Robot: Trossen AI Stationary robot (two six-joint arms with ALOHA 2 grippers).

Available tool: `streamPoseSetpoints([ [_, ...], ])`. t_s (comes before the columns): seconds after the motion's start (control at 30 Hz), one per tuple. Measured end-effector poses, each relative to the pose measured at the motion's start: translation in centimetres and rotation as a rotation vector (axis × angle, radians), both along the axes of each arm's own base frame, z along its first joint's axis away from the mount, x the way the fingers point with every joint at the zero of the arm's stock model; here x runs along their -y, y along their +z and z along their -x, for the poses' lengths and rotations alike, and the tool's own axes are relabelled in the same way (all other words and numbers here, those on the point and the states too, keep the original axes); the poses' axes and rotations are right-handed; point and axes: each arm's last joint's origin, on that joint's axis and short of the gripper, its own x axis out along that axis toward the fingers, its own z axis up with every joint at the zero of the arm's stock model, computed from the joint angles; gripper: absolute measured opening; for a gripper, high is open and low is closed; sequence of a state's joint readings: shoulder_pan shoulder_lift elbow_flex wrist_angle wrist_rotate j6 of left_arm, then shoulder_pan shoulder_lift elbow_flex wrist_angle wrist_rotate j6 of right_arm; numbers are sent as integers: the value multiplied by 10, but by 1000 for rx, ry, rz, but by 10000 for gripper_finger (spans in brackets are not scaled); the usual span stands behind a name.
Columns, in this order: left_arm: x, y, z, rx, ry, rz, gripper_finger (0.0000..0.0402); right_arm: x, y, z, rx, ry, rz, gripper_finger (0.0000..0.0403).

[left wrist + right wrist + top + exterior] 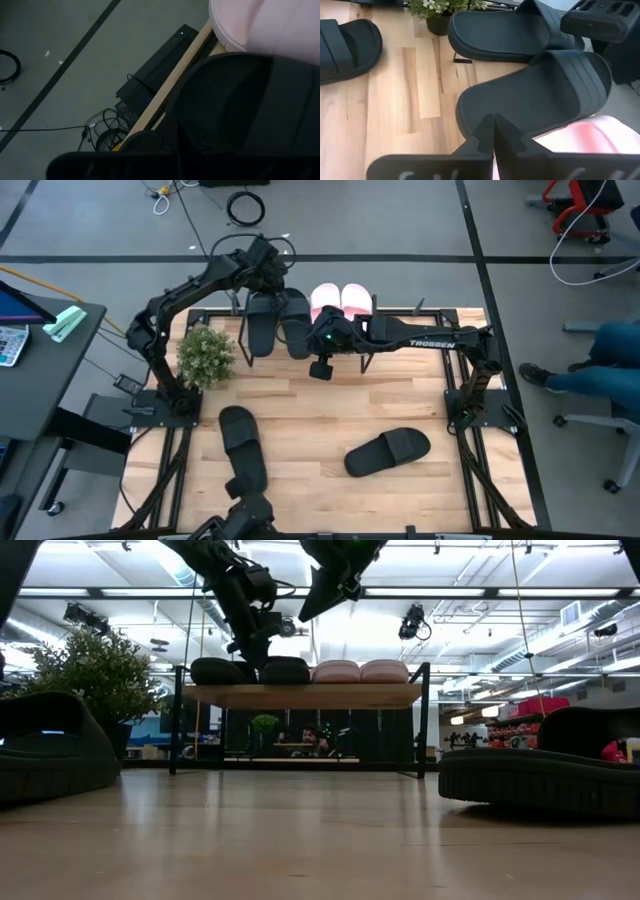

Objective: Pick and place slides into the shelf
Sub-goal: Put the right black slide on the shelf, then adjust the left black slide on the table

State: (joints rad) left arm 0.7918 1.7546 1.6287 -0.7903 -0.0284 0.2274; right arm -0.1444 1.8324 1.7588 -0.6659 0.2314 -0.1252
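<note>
From above, two black slides (275,320) and two pink slides (341,301) are seen on the shelf (440,315), two more black slides (387,451) on the table (300,420). The right gripper (493,131) is seen clenched and empty; the left gripper is clenched too.

Left claw (268,268) fingertips hard to make out in every view; shelf (400,320) board mostly covered

"TROSSEN" is printed on the right arm (432,340).
</note>
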Motion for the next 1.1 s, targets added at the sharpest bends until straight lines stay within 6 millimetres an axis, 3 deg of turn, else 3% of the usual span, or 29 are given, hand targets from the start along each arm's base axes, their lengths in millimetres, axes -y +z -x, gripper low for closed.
streamPoseSetpoints([
  [0.37,-7,-3,-1,20,20,-10,4,-11,0,-1,0,12,-24,4],
  [0.63,11,29,10,99,31,-63,5,-49,-7,3,-88,66,-67,4],
  [0.83,53,74,28,200,13,-109,5,-92,-12,10,-144,87,-138,2],
  [0.97,101,99,46,223,-41,-73,10,-130,-18,23,-231,74,-206,2],
  [1.1,156,111,63,215,-105,35,4,-175,-19,37,-244,82,-271,3],
])
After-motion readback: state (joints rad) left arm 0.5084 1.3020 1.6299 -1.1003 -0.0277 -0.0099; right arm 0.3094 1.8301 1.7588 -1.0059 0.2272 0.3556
